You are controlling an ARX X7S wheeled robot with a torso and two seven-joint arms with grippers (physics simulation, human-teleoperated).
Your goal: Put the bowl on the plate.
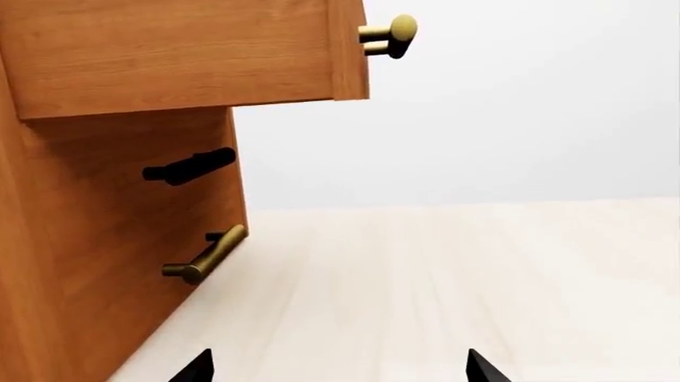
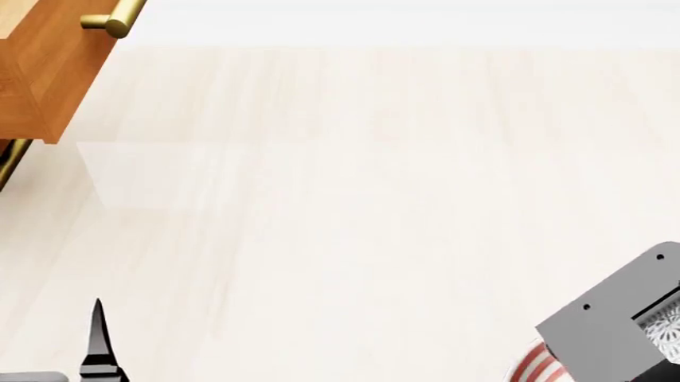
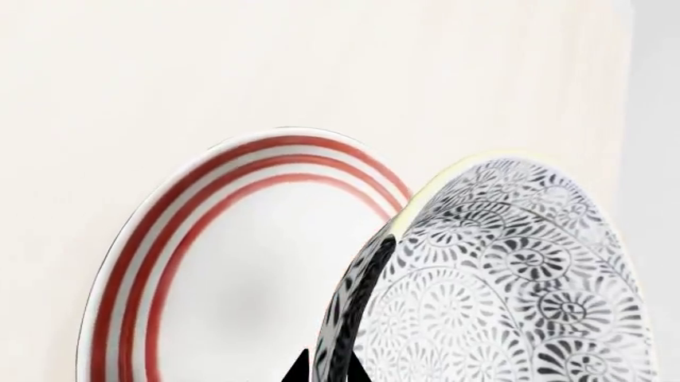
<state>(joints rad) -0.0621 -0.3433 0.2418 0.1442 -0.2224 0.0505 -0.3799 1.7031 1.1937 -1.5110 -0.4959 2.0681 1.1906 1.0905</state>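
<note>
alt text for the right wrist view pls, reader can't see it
The grey floral-patterned bowl fills the near part of the view, with the right gripper's dark fingertips at its rim. Beyond it lies the white plate with red rings around its rim, on a pale wooden surface.

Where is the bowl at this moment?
In the right wrist view the bowl is held at its rim by the right gripper, beside and partly overlapping the red-ringed plate; the head view shows it bottom right.
</note>
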